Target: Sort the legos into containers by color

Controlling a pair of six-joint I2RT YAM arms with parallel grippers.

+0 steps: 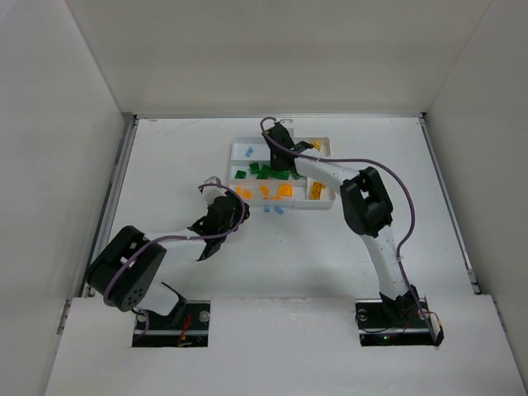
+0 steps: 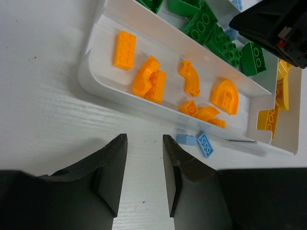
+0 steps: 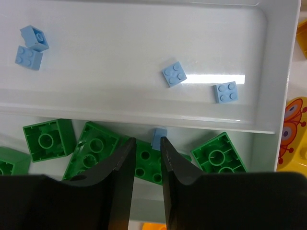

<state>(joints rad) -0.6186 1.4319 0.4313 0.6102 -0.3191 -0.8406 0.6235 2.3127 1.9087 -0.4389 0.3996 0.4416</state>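
Observation:
The white tray [image 1: 234, 169] lies mid-table with its slots running left to right. Orange legos [image 2: 148, 79] fill the near slot, green legos [image 3: 93, 148] the middle one, and several light blue legos [image 3: 174, 74] lie in the far one. Yellow legos [image 2: 269, 119] sit in the end slot. My right gripper [image 3: 147, 140] hangs over the green slot, jaws slightly open and nothing between them. One light blue brick [image 3: 159, 136] lies among the green just past its right fingertip. My left gripper [image 2: 144, 138] is open over bare table near the tray's front wall. Two light blue legos [image 2: 196, 141] lie there on the table.
White walls close in the table on the left, back and right. The right arm [image 1: 367, 206] reaches over the tray's right end. A thin dark pin-like bit [image 2: 240, 141] lies by the tray's front wall.

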